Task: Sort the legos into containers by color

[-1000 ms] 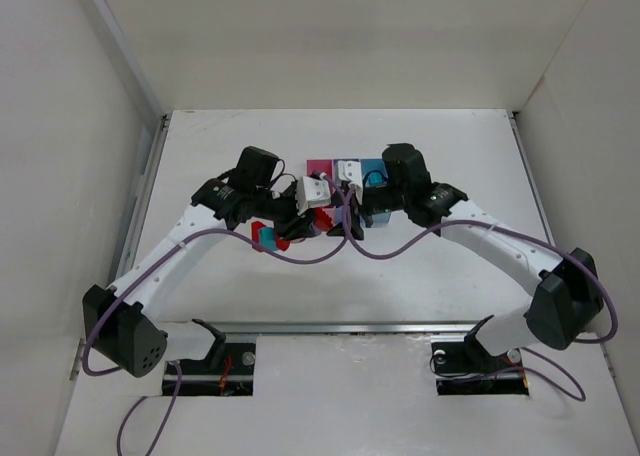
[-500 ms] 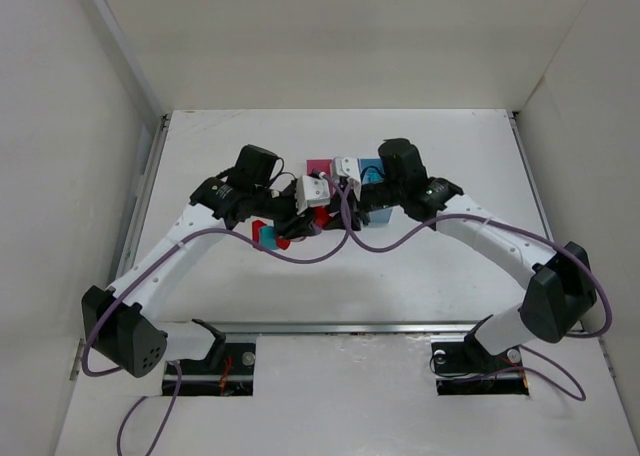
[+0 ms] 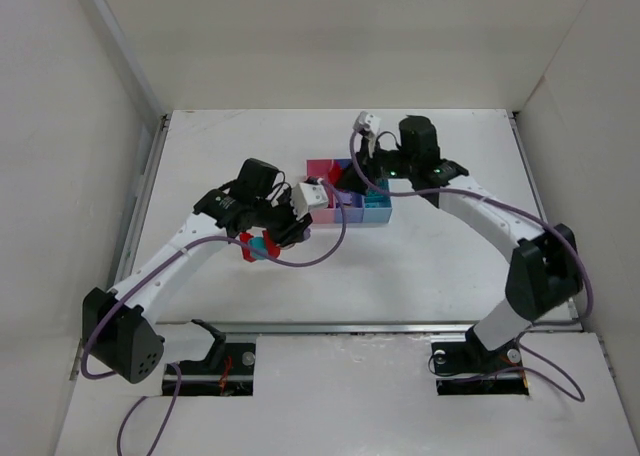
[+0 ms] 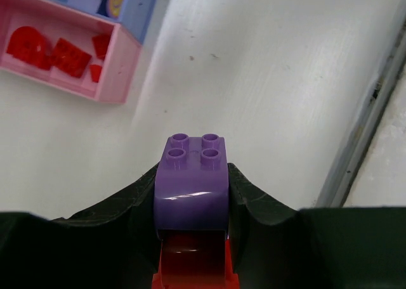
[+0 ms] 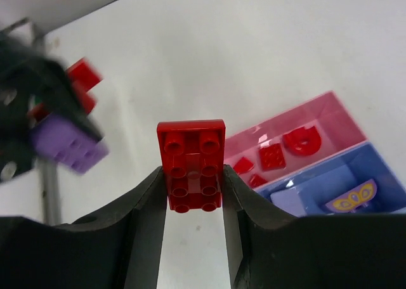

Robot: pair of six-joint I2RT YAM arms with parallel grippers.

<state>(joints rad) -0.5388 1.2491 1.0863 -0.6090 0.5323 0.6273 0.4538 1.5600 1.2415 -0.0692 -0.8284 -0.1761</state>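
Note:
My left gripper (image 4: 193, 175) is shut on a purple brick (image 4: 193, 181) stacked on a red brick (image 4: 193, 263). In the top view it (image 3: 262, 240) holds this stack, which shows a teal piece (image 3: 264, 248), left of the bins. My right gripper (image 5: 191, 175) is shut on a flat red brick (image 5: 191, 165) and in the top view (image 3: 347, 181) hangs over the joined bins. The pink bin (image 5: 298, 143) holds several red pieces. The purple-blue bin (image 5: 342, 187) sits beside it, with the light blue bin (image 3: 378, 211) at the right end.
White walls enclose the table on the left, back and right. A metal rail (image 4: 368, 111) runs along the table's edge. Purple cables (image 3: 330, 246) loop from both arms over the table in front of the bins.
The grippers were together at the stack. The right gripper has pulled back over the bins with the flat red brick. The left gripper has moved left and nearer with the rest.

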